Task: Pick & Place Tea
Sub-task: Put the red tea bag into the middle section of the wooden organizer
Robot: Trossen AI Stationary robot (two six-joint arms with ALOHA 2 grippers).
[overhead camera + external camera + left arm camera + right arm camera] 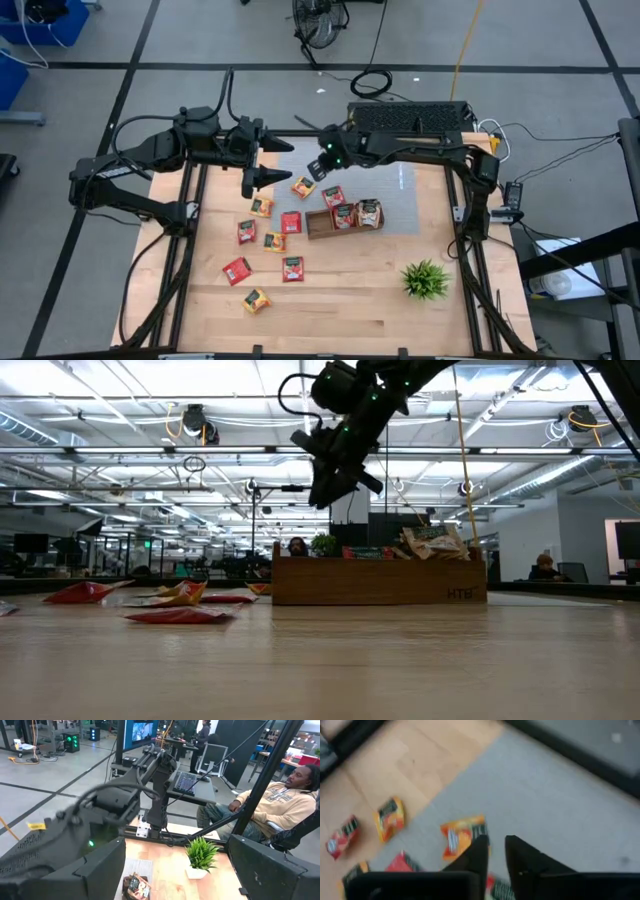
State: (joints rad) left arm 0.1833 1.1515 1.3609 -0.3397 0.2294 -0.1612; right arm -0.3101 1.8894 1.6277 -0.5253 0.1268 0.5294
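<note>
An orange tea sachet (303,187) lies on the bench's grey mat (395,180), left of the tray (322,226). The right gripper (322,165) hovers above it, fingers narrowly parted, empty; descending so narrow, it may push it aside. The left gripper (255,180) waits wide.

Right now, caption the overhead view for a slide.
Right gripper above an orange tea sachet, wooden tray nearby.

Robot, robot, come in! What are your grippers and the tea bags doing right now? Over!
Left gripper open, hovering empty. Right gripper slightly parted, nothing between fingers, above orange sachet on the grey mat. Tray part filled, other sachets loose. Nothing blocking.
</note>
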